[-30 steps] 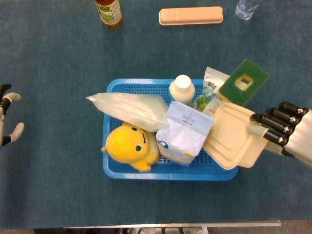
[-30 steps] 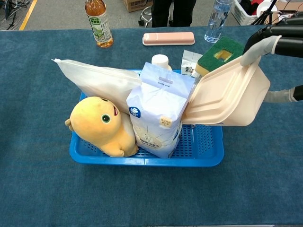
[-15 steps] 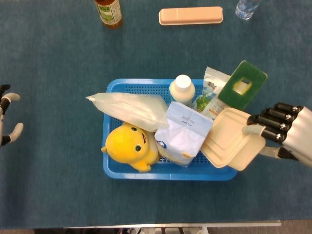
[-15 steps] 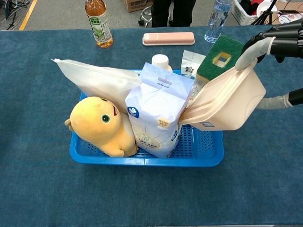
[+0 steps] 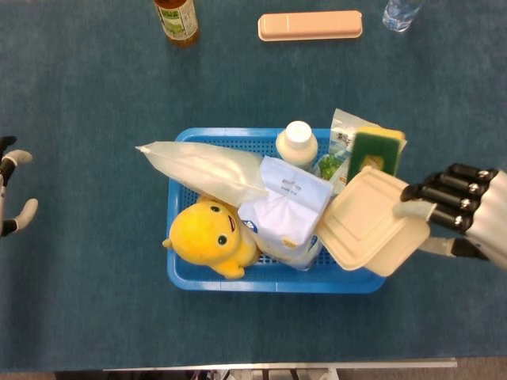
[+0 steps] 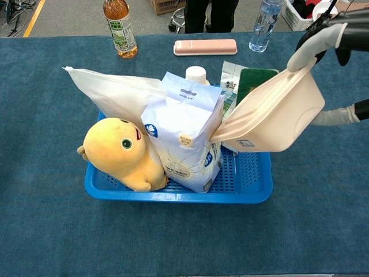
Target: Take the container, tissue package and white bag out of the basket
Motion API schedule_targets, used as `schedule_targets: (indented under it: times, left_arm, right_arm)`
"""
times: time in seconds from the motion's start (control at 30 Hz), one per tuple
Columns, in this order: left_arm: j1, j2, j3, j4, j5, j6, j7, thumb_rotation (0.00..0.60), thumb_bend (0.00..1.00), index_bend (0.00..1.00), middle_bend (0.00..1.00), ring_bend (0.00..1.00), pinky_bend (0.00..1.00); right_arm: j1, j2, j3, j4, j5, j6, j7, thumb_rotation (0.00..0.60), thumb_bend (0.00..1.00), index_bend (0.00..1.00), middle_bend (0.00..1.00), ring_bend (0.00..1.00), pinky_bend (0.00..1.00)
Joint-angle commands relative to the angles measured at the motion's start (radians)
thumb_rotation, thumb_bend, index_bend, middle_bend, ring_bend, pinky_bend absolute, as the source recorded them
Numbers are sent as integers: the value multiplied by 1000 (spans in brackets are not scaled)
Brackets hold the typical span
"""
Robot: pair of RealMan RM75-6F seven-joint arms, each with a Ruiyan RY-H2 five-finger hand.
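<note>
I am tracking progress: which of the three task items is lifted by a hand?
The beige clamshell container, held tilted over the basket's right end by the right hand; the other two lie untouched.

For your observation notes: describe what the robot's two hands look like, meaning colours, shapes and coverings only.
The right hand has slim black segmented fingers on a white, silvery body, with a pale grey-white thumb covering; the chest view shows the same black fingers and pale tip. The left hand, only partly visible at the frame edge, has whitish rounded fingertips and dark parts.

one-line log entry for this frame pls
stage: lifting container | right hand: grips its edge, tilted over basket | left hand: idle | tissue package, white bag: in basket
</note>
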Motion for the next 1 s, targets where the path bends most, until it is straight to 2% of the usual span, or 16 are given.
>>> schedule_targets:
  times: [0.03,0.3,0.6,0.77,1.0]
  left_arm:
    - [0,-1,0,1,-1,-1,0,600,239,303,180,119,293]
    - [-2,-4,0,3,-4,-5,3,600,239,303,180,119,293]
    - [-6,-9,0,11,-4,-13,-1,600,239,303,180,119,300]
    - [-5,-10,2,14,-3,-12,-5,600,239,303,180,119,300]
    - [-7,-10,1,13,-4,-14,-5,600,239,303,180,119,300]
  right_arm:
    - [-6,12,5,-5,2,4,-12,600,0,487,611,528,681]
    - [-42,93,1,-55,17,-18,-110,600,0,486,611,528,681]
    - [-107,257,-10,-233,50,-102,-336,600,0,487,615,536,681]
    - [-158,317,-30,-310,117,-157,-419,600,0,489,621,540,681]
    - [-218,382,-55,-392,217,-199,-438,600,0,506,621,541,681]
